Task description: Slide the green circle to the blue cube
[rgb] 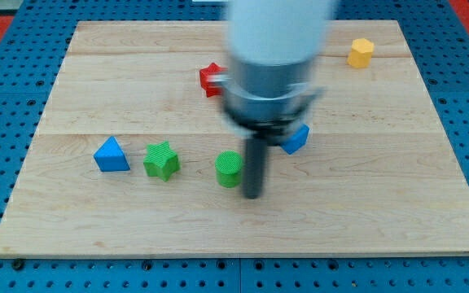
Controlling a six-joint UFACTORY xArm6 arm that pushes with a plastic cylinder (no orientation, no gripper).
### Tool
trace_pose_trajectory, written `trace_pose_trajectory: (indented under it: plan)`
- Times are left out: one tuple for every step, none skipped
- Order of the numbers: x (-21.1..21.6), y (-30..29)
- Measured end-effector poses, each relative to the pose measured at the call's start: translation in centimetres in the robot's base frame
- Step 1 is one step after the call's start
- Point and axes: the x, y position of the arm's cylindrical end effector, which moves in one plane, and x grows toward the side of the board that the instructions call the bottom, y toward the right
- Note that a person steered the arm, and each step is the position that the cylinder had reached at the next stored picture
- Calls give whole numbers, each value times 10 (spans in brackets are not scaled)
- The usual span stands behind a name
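Note:
The green circle [229,168] sits a little below the middle of the wooden board [381,220]. The blue cube [295,140] lies up and to the right of it, partly hidden behind the arm. My tip [252,195] rests on the board just right of the green circle and a little below it, touching or nearly touching its right side. The rod rises from there into the blurred white and dark arm body [271,65].
A green star [162,160] and a blue triangle [111,155] lie to the left of the circle. A red block [211,79] shows partly behind the arm at upper middle. A yellow block [361,52] sits at the upper right. Blue pegboard surrounds the board.

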Motion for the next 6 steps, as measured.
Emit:
trace_pose_trajectory:
  plan:
    - [0, -16]
    - [0, -63]
    - [-25, -66]
    - [-26, 25]
    - [-28, 42]
    - [-33, -32]
